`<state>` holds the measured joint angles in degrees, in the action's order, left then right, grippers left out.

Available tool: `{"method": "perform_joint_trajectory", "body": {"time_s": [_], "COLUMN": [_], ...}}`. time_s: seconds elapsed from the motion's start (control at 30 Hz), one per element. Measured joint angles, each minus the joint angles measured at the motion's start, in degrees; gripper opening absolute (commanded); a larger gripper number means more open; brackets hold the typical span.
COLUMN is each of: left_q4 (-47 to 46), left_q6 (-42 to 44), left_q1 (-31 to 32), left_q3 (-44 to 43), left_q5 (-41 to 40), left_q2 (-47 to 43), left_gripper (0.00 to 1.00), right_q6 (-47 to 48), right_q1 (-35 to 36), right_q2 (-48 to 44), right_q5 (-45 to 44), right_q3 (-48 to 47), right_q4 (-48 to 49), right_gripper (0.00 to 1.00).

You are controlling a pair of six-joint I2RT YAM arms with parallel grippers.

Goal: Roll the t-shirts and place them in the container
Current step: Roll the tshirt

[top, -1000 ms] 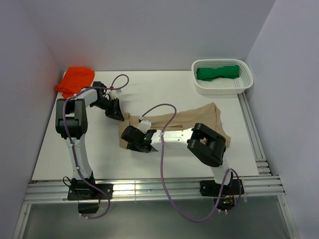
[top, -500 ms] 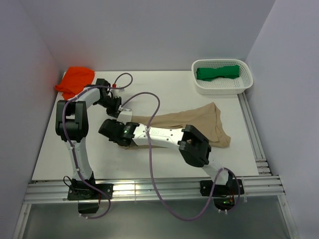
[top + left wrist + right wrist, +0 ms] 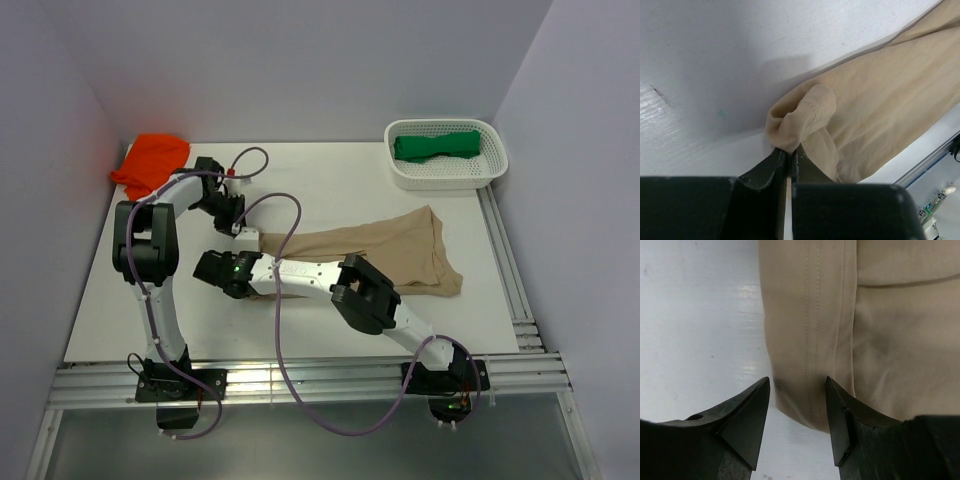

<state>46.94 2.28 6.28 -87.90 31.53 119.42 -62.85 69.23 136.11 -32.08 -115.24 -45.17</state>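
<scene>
At the tip of my left end effector (image 3: pixel 788 153), a bunched corner of the tan t-shirt (image 3: pixel 880 100) sits pinched; below my right end effector (image 3: pixel 796 407), spread wide, lies its hemmed edge.

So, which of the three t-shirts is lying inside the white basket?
The green t-shirt, inside the white basket. The orange t-shirt and the tan t-shirt both lie directly on the table.
</scene>
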Motion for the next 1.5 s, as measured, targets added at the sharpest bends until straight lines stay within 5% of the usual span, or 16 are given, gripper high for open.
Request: {"method": "perform_joint_trajectory", "body": {"time_s": [0.37,0.7,1.17,1.3,1.5], "left_q4": [1.4,2.5,5.2,6.8,7.6], "left_q6": [0.1,0.7,3.7,4.2,4.4], "left_q1": [0.5,0.6,0.7,0.7,0.7], "left_q3": [-1.1,-1.8,-1.6,-1.3,-1.3], "left_q5": [-2.1,-5.3,-12.7,-13.8,-13.5], "left_q2": [0.0,0.0,0.0,-0.6,-2.3], "left_gripper": [0.0,0.0,0.01,0.1,0.38], "right_q6": [1.6,4.0,5.4,3.2,-1.3], "right_q1": [0.0,-0.1,-0.2,-0.1,-0.1], "right_q2": [0.4,1.9,-4.5,-8.8,-15.6], "right_q5": [2.8,3.3,14.1,16.4,19.2], "right_q3": [0.1,-2.1,11.4,20.9,35.8], "right_q4": [-0.5,-3.2,17.0,26.5,41.4], "right_gripper": [0.52,0.11,0.09,0.08,0.08]}}
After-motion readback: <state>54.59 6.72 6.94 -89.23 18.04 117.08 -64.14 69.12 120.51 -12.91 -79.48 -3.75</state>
